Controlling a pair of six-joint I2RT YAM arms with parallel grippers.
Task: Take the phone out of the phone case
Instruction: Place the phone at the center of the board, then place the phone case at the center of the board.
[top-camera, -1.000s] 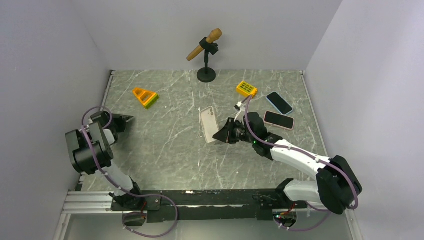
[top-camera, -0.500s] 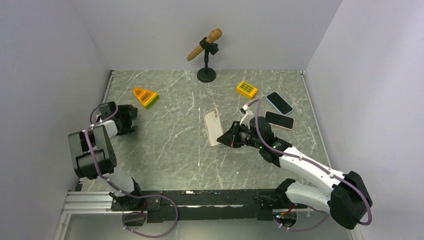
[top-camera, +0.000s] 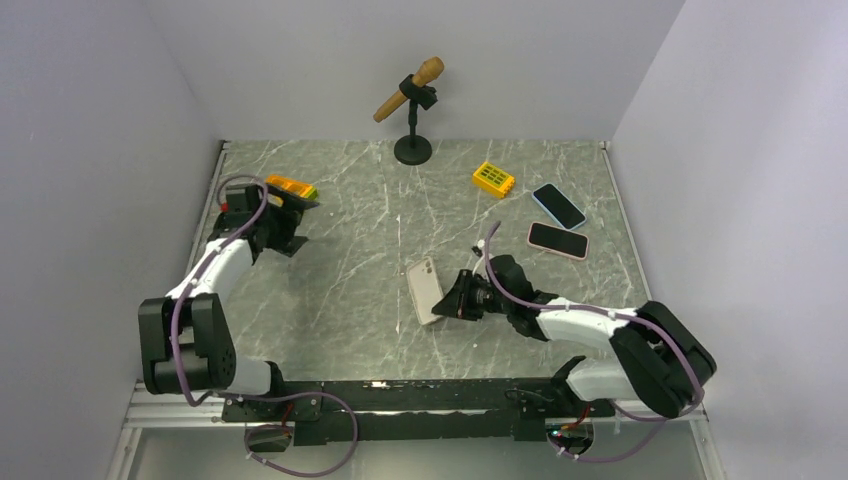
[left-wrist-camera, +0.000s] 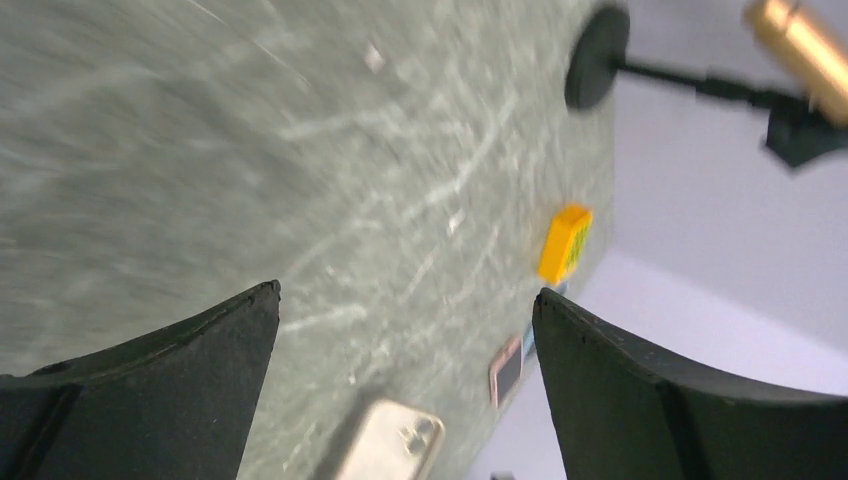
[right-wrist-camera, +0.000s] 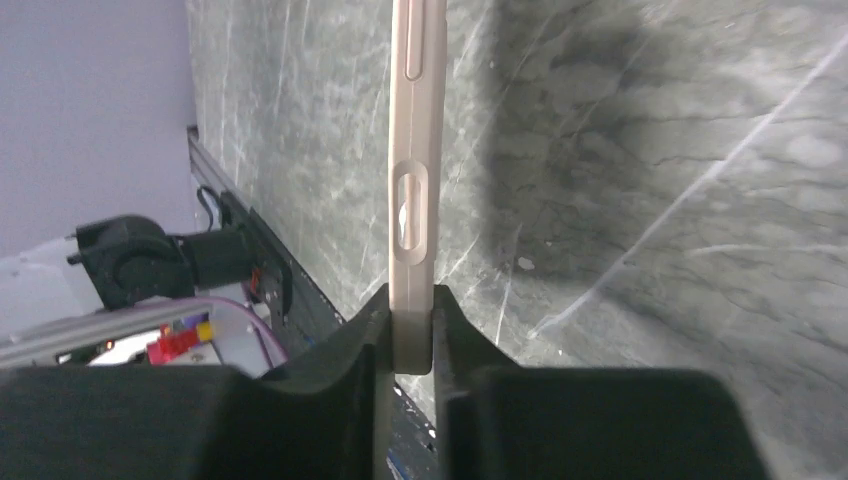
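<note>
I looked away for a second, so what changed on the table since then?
The left gripper opened and swung out toward the orange toy. The right gripper pulled the case nearer the bases. It is now opening around the case; the two phones, yellow block and microphone stayed put.

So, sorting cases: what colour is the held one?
Beige case, clearest in the right wrist view.

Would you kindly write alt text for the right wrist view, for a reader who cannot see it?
The right end effector is opening around one end of a beige phone case, seen edge-on, with the grey marbled table behind it.
</note>
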